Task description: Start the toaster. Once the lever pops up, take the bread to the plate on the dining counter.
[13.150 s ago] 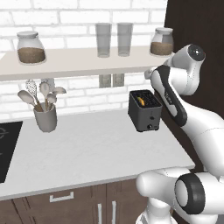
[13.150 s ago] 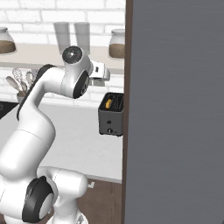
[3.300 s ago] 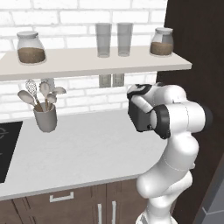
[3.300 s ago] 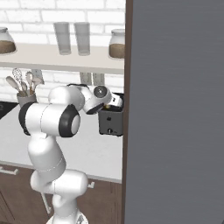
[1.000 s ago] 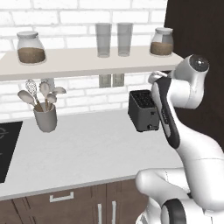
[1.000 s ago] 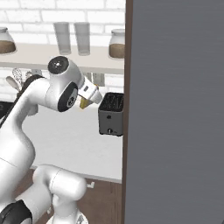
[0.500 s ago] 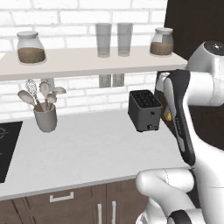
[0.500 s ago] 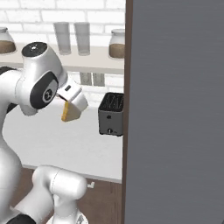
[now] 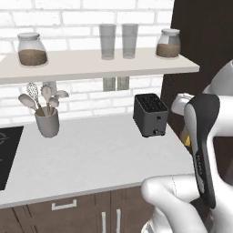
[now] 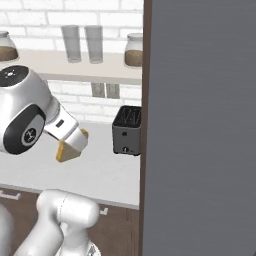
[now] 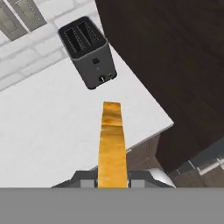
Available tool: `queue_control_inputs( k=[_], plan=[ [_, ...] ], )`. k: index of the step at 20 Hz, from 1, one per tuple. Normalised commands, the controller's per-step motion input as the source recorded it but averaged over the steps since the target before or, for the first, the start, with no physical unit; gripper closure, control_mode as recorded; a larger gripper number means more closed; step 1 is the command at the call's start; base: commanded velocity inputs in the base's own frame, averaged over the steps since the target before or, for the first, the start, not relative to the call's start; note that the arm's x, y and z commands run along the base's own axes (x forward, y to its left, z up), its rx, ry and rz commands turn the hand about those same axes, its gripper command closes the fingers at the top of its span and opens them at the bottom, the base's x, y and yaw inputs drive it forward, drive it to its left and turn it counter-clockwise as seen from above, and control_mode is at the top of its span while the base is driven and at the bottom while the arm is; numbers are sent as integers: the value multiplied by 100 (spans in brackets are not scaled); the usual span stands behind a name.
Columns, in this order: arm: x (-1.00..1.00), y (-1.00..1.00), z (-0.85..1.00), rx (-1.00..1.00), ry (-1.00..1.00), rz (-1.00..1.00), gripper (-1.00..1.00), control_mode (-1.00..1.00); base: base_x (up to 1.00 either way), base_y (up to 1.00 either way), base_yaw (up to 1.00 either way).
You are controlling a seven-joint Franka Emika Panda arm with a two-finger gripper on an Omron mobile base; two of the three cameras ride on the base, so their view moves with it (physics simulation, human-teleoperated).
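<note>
So the gripper (image 11: 112,181) is clamped on the bread (image 11: 111,142), holding it edge-on, up in the air over the worktop (image 9: 91,154). Half a second ago the slice hung closer to the toaster (image 9: 150,114); now it's swung farther off, toward 8 o'clock of it in the right base view. Toaster hasn't budged, both slots empty, at 11 o'clock in the hand view.
</note>
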Motion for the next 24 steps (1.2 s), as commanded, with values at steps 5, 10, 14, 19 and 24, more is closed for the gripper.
queue_control_inputs(
  k=[5,10,14,19,24],
  plan=[
    [-50,6,-9,-2,0,0,100,100,-19,4,0],
    [0,0,0,0,0,0,100,100,-100,39,-7],
    [0,0,0,0,0,0,100,100,-68,41,-58],
    [0,0,0,0,0,0,100,100,-14,2,-95],
    [0,0,0,0,0,0,100,100,-2,0,-99]
  ],
)
